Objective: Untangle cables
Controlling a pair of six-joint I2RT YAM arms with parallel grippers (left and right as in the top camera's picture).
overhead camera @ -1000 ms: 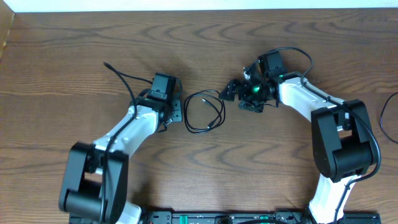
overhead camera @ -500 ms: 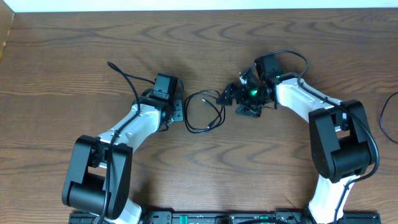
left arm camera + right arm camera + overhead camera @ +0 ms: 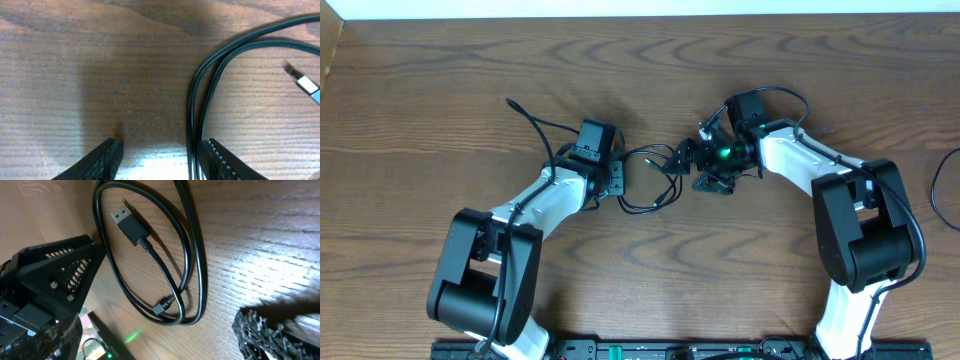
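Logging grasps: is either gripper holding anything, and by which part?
Nothing held: left gripper and right gripper are both open, the thin black looped cable lying free on the wooden table.

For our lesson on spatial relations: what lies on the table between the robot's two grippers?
The looped black cable lies on the wood between the left gripper and right gripper. This shows in the overhead and right wrist views.

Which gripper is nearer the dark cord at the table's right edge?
Right. The right gripper is left of the cord; the left gripper lies farther left, beyond the coiled black cable.
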